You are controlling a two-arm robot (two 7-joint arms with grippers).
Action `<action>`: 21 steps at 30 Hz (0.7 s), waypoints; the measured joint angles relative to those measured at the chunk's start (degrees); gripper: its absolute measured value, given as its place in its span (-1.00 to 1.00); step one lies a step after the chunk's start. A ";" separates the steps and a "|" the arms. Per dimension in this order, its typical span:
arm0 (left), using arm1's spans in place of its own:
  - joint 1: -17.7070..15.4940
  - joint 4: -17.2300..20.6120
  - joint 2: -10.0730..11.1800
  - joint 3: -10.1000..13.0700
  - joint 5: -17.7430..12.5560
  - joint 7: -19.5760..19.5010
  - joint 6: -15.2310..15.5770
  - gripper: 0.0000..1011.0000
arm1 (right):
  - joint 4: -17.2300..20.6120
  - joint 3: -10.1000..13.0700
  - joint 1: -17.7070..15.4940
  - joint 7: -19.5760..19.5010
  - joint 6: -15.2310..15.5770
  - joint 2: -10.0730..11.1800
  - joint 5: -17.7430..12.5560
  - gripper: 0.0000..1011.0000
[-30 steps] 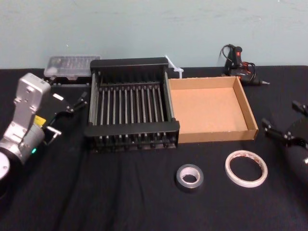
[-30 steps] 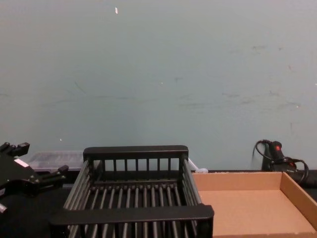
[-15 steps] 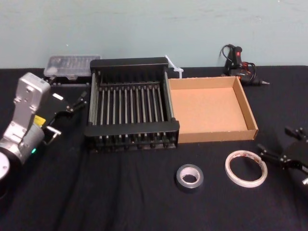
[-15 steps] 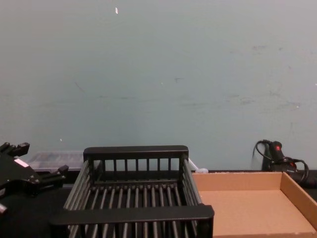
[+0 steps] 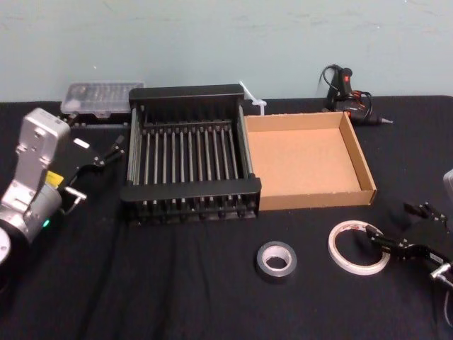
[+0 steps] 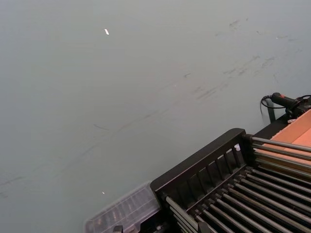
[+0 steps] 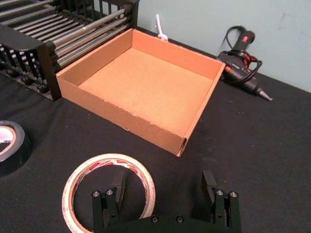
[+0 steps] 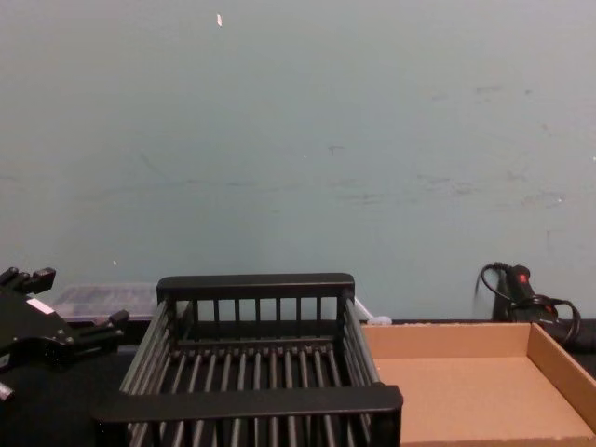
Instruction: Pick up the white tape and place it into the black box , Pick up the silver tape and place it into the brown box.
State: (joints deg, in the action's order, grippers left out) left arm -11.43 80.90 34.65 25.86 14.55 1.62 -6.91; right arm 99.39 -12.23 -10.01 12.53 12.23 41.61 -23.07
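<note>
Two spread fingers (image 7: pixel 118 187) of the right gripper (image 7: pixel 163 188) have dropped astride the white tape (image 7: pixel 109 159).

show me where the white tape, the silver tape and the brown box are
white tape (image 7: pixel 111 160): right wrist view, on the far side of its flat printed ring.
silver tape (image 5: pixel 276 277): head view, on the near outer wall of the roll.
brown box (image 5: pixel 311 200): head view, on its front cardboard wall.
</note>
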 joint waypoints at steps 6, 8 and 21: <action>0.00 0.00 0.00 0.00 0.00 0.00 0.00 0.98 | -1.34 -0.28 0.96 1.68 0.65 -0.82 0.61 0.98; 0.00 0.00 0.00 0.00 0.00 0.00 0.00 0.98 | -1.81 -0.30 1.26 2.15 0.83 -1.16 0.84 0.98; 0.00 0.00 0.00 0.00 0.00 0.00 0.00 0.98 | -3.88 -0.37 2.47 3.98 2.04 -2.97 2.57 0.98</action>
State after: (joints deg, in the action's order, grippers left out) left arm -11.43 80.90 34.65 25.86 14.55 1.62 -6.91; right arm 95.51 -12.60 -7.54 16.51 14.27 38.64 -20.50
